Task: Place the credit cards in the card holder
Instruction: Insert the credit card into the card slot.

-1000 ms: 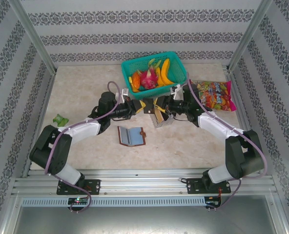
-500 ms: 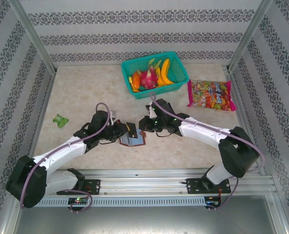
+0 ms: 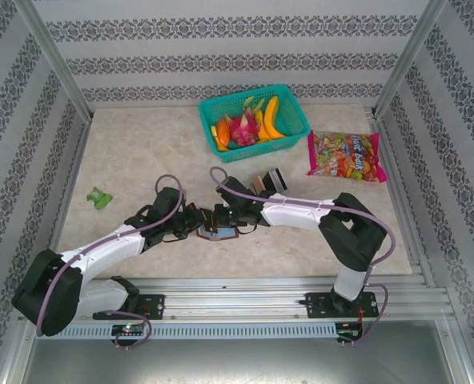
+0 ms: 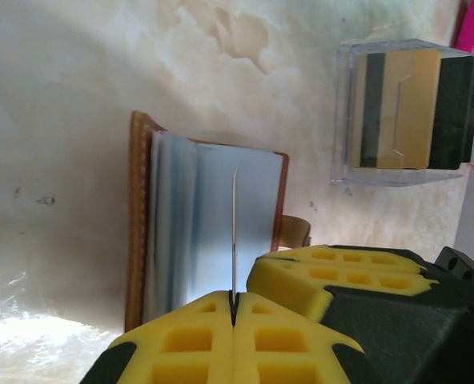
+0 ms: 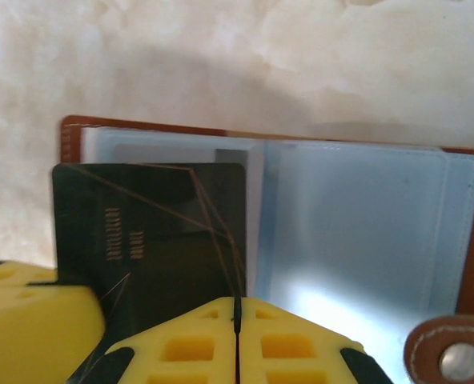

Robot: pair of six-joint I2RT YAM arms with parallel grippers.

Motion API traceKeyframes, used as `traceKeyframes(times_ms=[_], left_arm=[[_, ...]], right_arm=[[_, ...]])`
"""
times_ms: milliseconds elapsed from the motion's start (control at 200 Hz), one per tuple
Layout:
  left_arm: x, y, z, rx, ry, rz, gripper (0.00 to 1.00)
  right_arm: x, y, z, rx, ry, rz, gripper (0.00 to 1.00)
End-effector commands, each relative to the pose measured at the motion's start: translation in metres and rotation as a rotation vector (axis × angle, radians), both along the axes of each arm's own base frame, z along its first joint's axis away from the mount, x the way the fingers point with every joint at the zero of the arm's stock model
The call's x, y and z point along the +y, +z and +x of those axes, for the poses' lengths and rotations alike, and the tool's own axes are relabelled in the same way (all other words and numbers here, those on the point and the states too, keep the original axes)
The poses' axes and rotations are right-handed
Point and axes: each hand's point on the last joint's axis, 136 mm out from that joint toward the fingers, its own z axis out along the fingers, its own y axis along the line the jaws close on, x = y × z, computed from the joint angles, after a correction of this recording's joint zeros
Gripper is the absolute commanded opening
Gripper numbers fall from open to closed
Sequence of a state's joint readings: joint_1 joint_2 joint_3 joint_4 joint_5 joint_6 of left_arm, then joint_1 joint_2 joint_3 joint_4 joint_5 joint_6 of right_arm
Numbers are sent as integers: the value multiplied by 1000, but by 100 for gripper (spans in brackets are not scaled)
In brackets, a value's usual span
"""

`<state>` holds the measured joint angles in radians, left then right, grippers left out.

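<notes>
The black card (image 5: pixel 149 224) was held tight in the left claw (image 4: pixel 234 302), which was shut on its edge. The card was over the left part of the open holder (image 5: pixel 357 216). It could not be told if its edge was inside a slot yet. The right claw (image 5: pixel 237 308) was pressed together just beside it, over the holder. What was pinched in it, if anything, could not be told. The holder lay on the bench (image 4: pixel 77 96), near the middle and toward the near side. The other cards (image 4: pixel 405 104) were left in the clear box (image 4: pixel 343 120), farther off and to the right.

Things could go wrong from here. If the card was pushed too flat or too high, the slot could be missed and the card would be slid over the page. The holder looked light, so it could be pushed along the bench if it was not held down. The card was held by a thin edge, so it could be twisted or dropped. The two claws were very close and could be bumped together.

A second before, both claws were farther away on the bench, and the holder lay alone. Since then both were brought down to the holder, and the right claw was closed.
</notes>
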<state>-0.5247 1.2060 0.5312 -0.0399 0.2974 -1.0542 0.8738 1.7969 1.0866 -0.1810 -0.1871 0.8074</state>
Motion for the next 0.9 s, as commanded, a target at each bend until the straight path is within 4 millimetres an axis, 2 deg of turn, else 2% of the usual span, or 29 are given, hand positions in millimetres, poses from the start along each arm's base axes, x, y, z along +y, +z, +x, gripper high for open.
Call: traceKeyframes(times_ms=[0,95,305,515,659,899], left_arm=[[-1,-12,-1,-9,-19,35,0],[-2,-17,0,-6,-26,41,0],[11,-32,-8,20,-9,108,0],[12,-41,-10,16,-16,110,0],[7,-36,-6,-28,-22,75,0],[-7,-16,2,-119,-64,0,0]], right_arm=[[-11,-15,6,-11,-39,-96,8],[-21,-23,7,-7,-50,-134,8],[-44,-32,9,-6,-75,-202,8],[-56,-36,11,2,-88,-222,10],[-64,-47,11,23,-95,-250,10],[-72,-64,3,60,-104,-267,10]])
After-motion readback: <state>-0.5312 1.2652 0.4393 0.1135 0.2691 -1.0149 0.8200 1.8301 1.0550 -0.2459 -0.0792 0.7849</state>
